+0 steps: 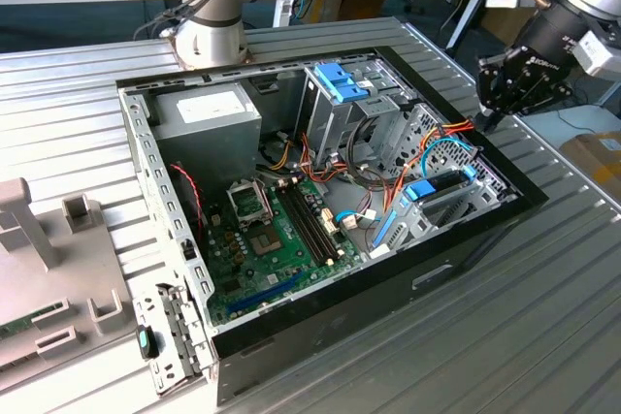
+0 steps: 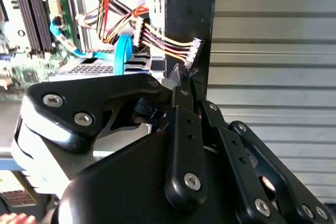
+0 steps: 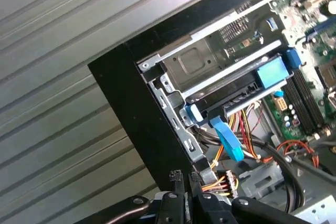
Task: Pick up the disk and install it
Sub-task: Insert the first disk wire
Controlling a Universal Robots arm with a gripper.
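The disk [image 1: 444, 185] is a dark drive with a blue end tab [image 1: 419, 191]. It lies in the metal bay at the side of the open computer case on the exterior view's right. In the first wrist view the disk [image 3: 239, 92] sits in that bay with its blue tab [image 3: 271, 71] facing the motherboard. My black gripper [image 1: 483, 119] hangs over the case's rim just beyond the bay, apart from the disk. In both wrist views the gripper [image 2: 185, 73] [image 3: 185, 178] is shut with nothing between its fingertips, next to a white cable connector [image 2: 195, 50].
The open case [image 1: 505, 203] lies on a ribbed metal table [image 1: 543, 317]. Inside are a motherboard [image 1: 277, 235], a power supply [image 1: 209, 109], a blue-topped drive cage [image 1: 342, 84] and red, yellow and blue cables [image 1: 448, 147]. Grey fixtures [image 1: 44, 269] stand at the exterior view's left.
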